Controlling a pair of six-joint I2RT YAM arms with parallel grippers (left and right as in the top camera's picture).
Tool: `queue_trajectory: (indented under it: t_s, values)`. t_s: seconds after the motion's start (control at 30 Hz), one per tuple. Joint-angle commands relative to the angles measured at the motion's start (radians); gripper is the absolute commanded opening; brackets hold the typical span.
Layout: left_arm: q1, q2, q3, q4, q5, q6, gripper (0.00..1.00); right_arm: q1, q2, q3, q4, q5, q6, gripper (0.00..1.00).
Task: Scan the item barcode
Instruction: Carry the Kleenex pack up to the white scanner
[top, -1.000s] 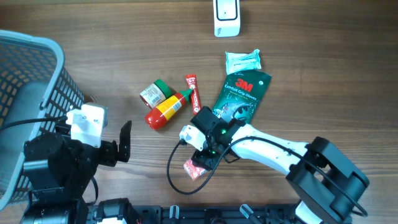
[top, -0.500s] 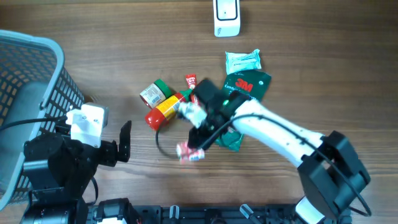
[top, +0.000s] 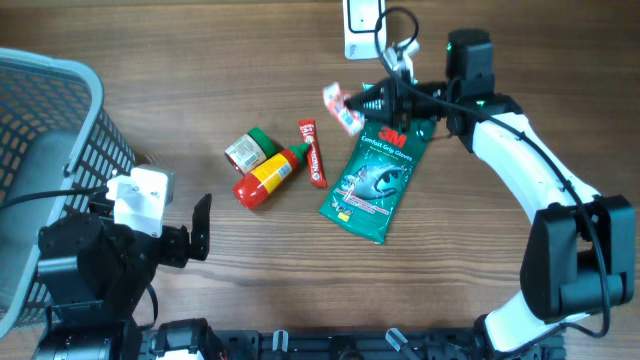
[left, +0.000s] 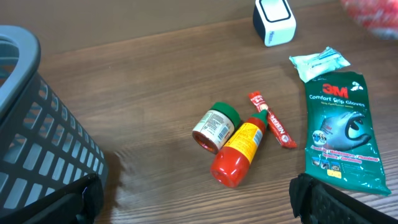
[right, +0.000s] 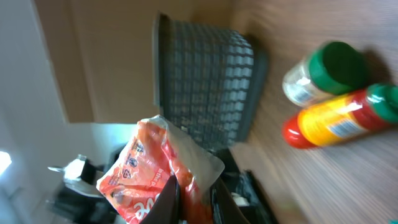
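My right gripper (top: 366, 103) is shut on a red-orange snack packet (top: 340, 107), held in the air just below the white barcode scanner (top: 364, 26) at the table's far edge. In the right wrist view the packet (right: 144, 169) is pinched by its clear sealed edge between the two dark fingers (right: 169, 194). It also shows as a red blur (left: 373, 15) at the top right of the left wrist view, right of the scanner (left: 274, 22). My left gripper (top: 197, 232) stands open and holds nothing, high above the near left of the table.
A green 3M gloves pack (top: 374, 176) lies under the right arm, with a white wipes packet (left: 319, 61) beside it. A red sauce bottle (top: 267, 178), a green-lidded jar (top: 250, 150) and a red stick sachet (top: 313, 153) lie mid-table. A grey basket (top: 55, 150) stands at the left.
The right gripper closed on the packet at the table's near side, lifted it and swung it across the items to just below the scanner. The left arm has not moved.
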Motion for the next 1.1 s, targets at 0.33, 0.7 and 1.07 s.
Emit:
queue_trajectory:
  t_s: [0.33, 0.7, 1.07]
  values:
    - [0.006, -0.002, -0.003, 0.002, 0.002, 0.016, 1.0, -0.005, 0.003, 0.012, 0.194, 0.139, 0.554, 0.04]
    - [0.006, -0.002, -0.003, 0.002, 0.002, 0.016, 1.0, 0.076, 0.003, 0.012, -0.119, 0.691, -0.123, 0.04]
    - [0.006, -0.002, -0.003, 0.002, 0.002, 0.016, 1.0, 0.162, 0.002, 0.013, 0.469, 1.603, -1.077, 0.04]
